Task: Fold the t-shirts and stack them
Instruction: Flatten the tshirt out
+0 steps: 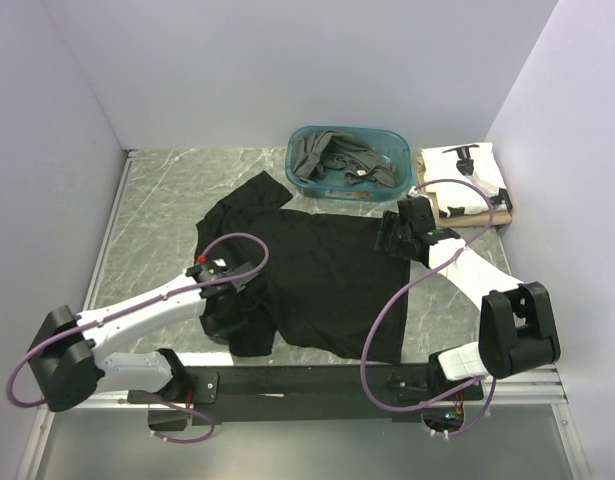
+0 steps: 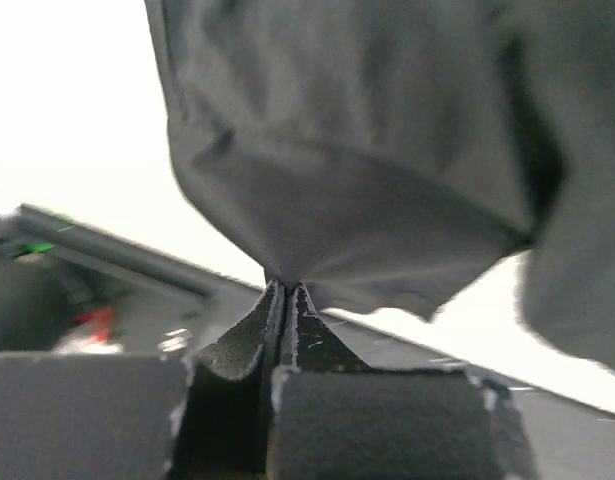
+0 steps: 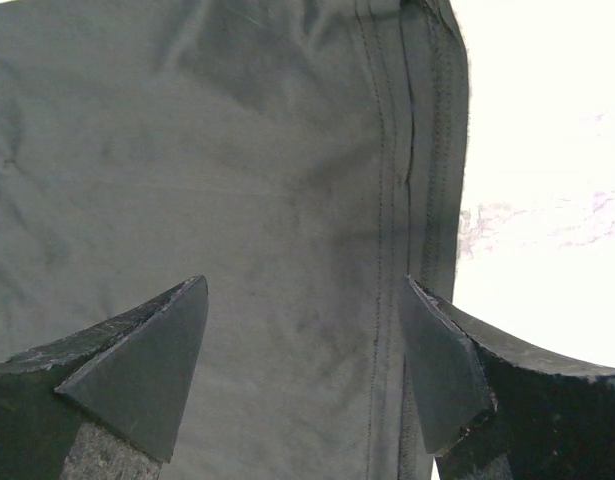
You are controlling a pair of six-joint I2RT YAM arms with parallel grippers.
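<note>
The black t-shirt [image 1: 327,275], spread on the table [image 1: 157,200], is pinched at its near-left edge by the fully closed left gripper [image 2: 285,300]; the right gripper [image 3: 302,330], spread wide and empty over the right hem, is best closed on it before lifting.

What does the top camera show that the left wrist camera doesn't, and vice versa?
Only the top view: the teal tub holding dark grey shirts, the folded white printed shirt at the far right, and the right gripper over the black t-shirt's edge. Only the left wrist view: the left gripper shut, pinching a fold of cloth up close. Both: the black t-shirt and the left gripper.
</note>
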